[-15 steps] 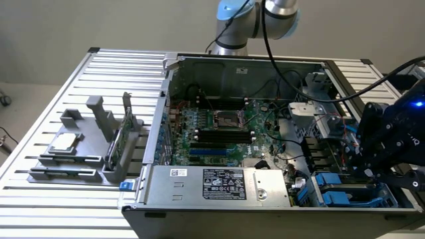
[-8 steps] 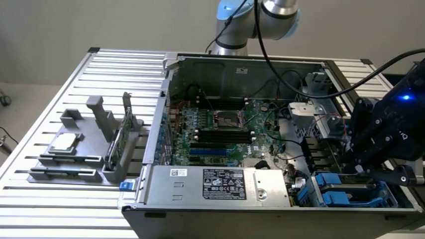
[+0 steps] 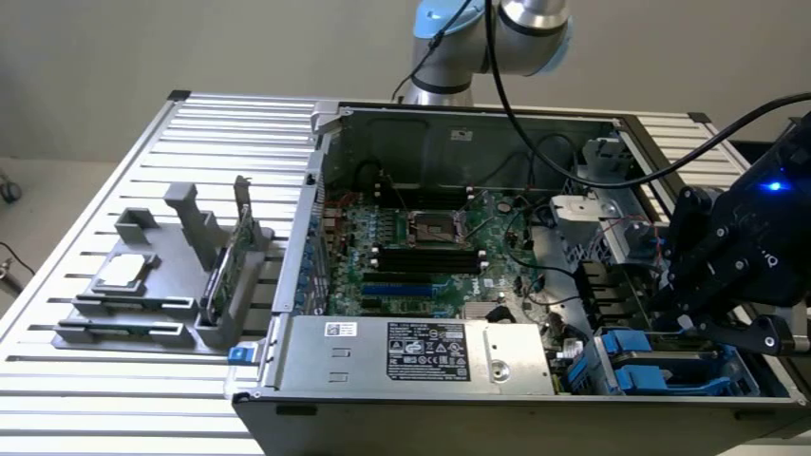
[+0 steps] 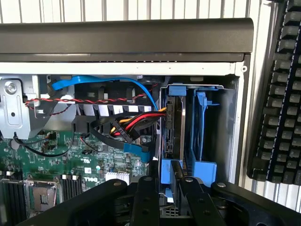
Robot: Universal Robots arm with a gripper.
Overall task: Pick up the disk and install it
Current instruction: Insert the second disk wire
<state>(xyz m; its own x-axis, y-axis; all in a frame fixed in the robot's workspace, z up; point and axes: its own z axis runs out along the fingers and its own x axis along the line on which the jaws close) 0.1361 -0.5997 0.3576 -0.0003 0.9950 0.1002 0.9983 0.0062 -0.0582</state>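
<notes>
blue disk (image 4: 175,127) rails, black gripper (image 4: 170,188) — green motherboard (image 3: 424,252)

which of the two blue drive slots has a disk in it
The slot nearer the cables holds the dark disk, standing on edge. The blue slot beside the case wall looks empty.

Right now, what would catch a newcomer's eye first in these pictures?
The open computer case on the slatted table, its green motherboard bare in the middle. At the exterior view's right the black gripper hangs over the drive bay, where the wrist view shows the disk standing on edge in its blue rails, with the gripper's fingers around its near end. A grey parts tray sits beside the case at the exterior view's left.
</notes>
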